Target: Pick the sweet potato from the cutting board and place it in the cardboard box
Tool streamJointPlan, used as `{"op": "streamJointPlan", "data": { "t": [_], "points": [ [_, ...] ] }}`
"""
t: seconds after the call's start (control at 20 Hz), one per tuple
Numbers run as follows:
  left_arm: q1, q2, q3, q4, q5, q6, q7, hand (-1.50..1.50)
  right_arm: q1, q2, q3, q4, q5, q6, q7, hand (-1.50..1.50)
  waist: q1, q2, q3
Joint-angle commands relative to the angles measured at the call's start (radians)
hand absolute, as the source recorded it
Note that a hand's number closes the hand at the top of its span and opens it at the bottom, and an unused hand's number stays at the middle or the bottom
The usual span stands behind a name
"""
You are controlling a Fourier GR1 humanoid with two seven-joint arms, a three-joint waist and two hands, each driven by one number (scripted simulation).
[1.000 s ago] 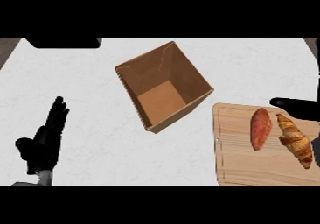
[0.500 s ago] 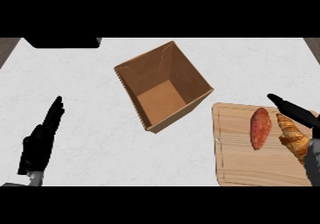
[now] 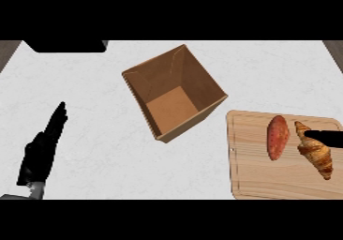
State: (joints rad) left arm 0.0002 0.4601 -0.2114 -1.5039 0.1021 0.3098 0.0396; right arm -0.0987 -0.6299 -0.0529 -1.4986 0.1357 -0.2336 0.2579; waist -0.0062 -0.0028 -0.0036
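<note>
Looking steeply down, I see a pale, faintly marbled white counter [image 3: 271, 70] filling most of the view, with dark wood strips at the upper left and upper right corners and a flat black object [image 3: 65, 45] at the top edge.

Near the centre stands an open cardboard box [image 3: 173, 92], brown and matte, its walls flaring outward and its square floor a lighter orange-brown. Just beside its lower right corner lies a light wooden cutting board [image 3: 271, 180] with visible grain, rounded corners and a thin groove near its rim.

The sweet potato [image 3: 277, 138] lies on the board's upper part, a reddish-orange oval, rough-skinned and pointing up and down. Right of it lies a croissant [image 3: 316, 152], golden brown and ridged, angled down to the right.

My right hand [image 3: 328, 139] comes in from the right edge as a dark shape across the croissant's upper part, just right of the sweet potato and not touching it; I cannot tell how its fingers are set. Half a second ago it showed higher up and more fully.

My left hand [image 3: 41, 152] rests at the lower left, open with fingers straight and pointing up, much as before.
</note>
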Motion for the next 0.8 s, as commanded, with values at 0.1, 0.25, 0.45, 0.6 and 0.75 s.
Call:
{"op": "streamJointPlan", "data": {
  "t": [0.1, 0.25, 0.45, 0.6, 0.75],
  "points": [
    [0.006, -0.006, -0.010, -0.016, -0.011, -0.004, 0.008, 0.00, 0.000, -0.184, 0.107, -0.082, -0.033, 0.326, 0.272, -1.50, 0.010, -0.002, -0.001],
    [-0.011, -0.005, -0.002, -0.001, -0.010, -0.017, 0.010, 0.00, -0.037, -0.210, 0.137, -0.108, -0.102, 0.458, 0.373, -1.50, 0.015, 0.002, 0.001],
    [0.032, -0.053, -0.023, -0.029, -0.054, 0.021, -0.002, 0.00, -0.126, -0.131, 0.183, -0.166, -0.113, 0.479, 0.577, -1.50, 0.017, 0.003, 0.002],
    [-0.047, -0.040, 0.044, 0.048, -0.032, -0.036, 0.001, 0.00, -0.156, -0.068, 0.221, -0.168, -0.052, 0.481, 0.649, -1.50, 0.011, 0.004, 0.003],
    [0.024, -0.061, 0.035, -0.024, -0.076, -0.024, 0.000, 0.00, -0.156, -0.016, 0.204, -0.191, -0.001, 0.471, 0.723, -1.50, 0.011, 0.002, 0.003]
  ]
}}
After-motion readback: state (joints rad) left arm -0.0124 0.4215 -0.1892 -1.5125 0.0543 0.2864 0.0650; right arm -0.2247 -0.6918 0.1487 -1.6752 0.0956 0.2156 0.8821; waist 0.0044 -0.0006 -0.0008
